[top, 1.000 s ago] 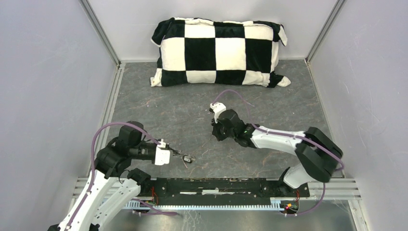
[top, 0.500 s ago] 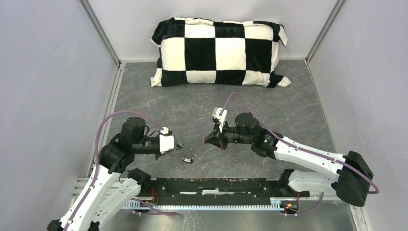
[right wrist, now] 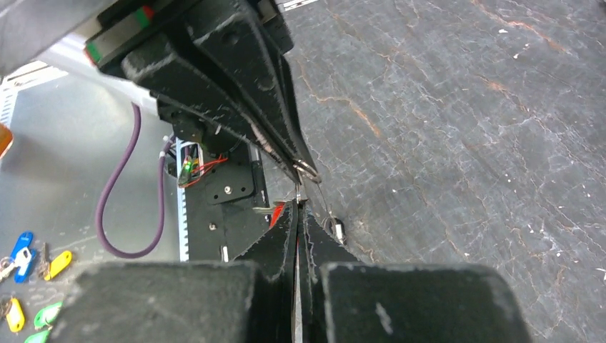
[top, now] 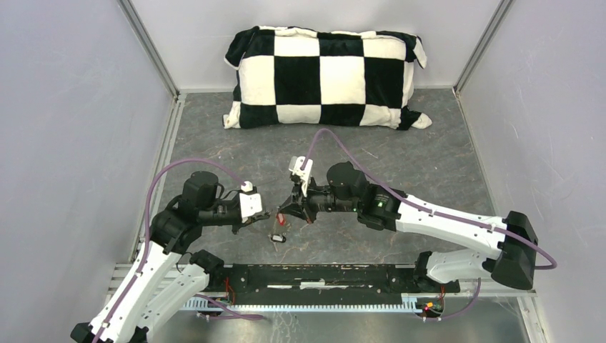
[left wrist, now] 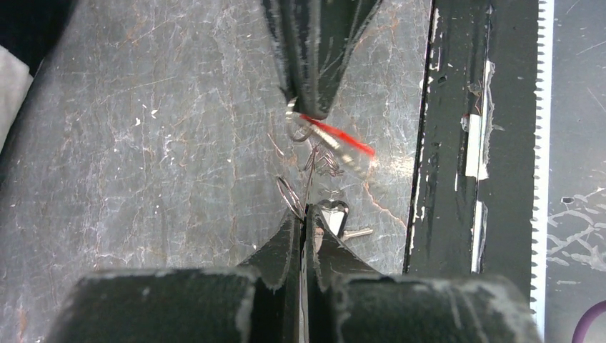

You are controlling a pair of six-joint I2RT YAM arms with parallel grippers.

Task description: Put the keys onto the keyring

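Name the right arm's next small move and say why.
Probably ease the right gripper a little closer to the left gripper. The right is shut on the red key, the left is shut on the keyring, and the key does not appear to be threaded on the wire yet.

**A robotics lab test cell**

In the top view, plain grey panels wall in the space at 9, 12 and 3 o'clock, joined by aluminium corner posts. A grey stone-patterned mat covers the table. At 6 o'clock, a black mounting rail carries two white-and-black robot arms, with a toothed cable duct beneath it and purple cables looping off the arms. A checkered pillow lies as a prop at 12 o'clock. The right wrist view shows coloured key tags on bare sheet metal at 8 o'clock.
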